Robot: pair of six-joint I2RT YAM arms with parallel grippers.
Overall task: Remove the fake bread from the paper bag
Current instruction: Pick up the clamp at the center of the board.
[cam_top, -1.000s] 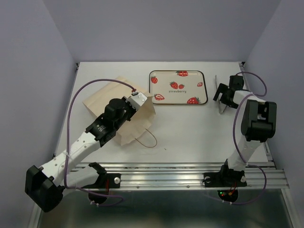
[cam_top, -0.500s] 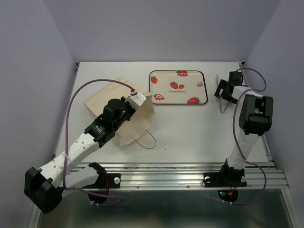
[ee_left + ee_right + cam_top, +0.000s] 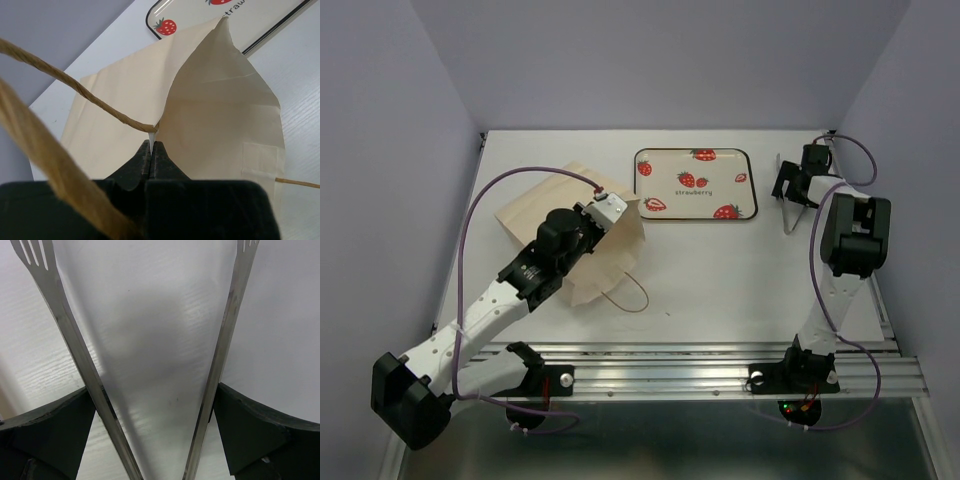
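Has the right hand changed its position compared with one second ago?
Yes. In the top view the right hand has shifted toward the far right corner of the table, away from the strawberry tray, which has stayed put.

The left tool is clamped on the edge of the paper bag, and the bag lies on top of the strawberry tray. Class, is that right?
Not quite. The left tool is clamped on the bag's edge, but the bag lies on the table beside the tray, only its corner reaching the rim. The top view shows it.
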